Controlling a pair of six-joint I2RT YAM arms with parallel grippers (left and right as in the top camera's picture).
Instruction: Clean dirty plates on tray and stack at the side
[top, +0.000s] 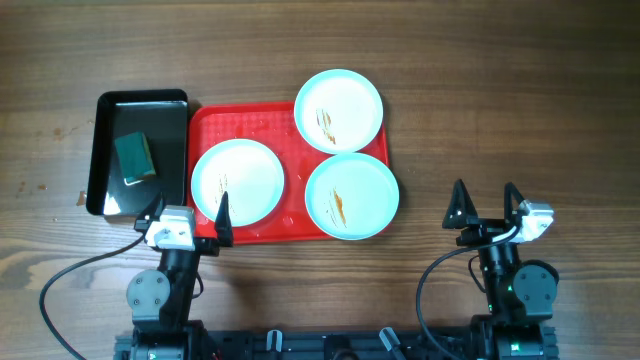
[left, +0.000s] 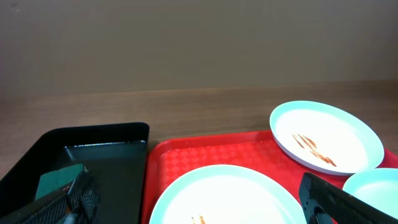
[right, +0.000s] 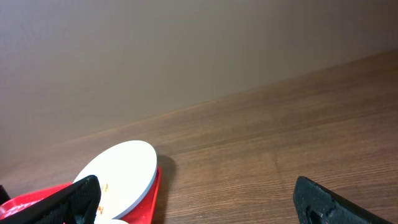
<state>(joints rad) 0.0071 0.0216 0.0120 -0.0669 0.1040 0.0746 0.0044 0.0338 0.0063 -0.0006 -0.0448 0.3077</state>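
Sauce (top: 326, 122) in orange-brown streaks marks the far plate (top: 352, 95), which sits at the far right corner of the red tray (top: 250, 118) and overhangs its far rim. A second streaked plate, the right near plate (top: 368, 185), lies just beside it and juts past the tray's right and near edges. The left near plate (top: 250, 170) rests inside the tray's left half and carries only a small mark. The tray lies at the middle of the wooden table (top: 520, 90). Touching its left side is a black tray (top: 105, 120) with a green sponge (top: 133, 158) lying in it.

The left gripper (top: 188, 212) hangs at the tray's near left corner, jaws spread wide and gripping nothing. From overhead, one finger (top: 222, 212) overlaps the near edge of the left near plate; it does not touch the plate. The right gripper (top: 485, 205) hovers above bare wood to the right of the tray, well apart from every plate, its jaws likewise fully apart and empty.
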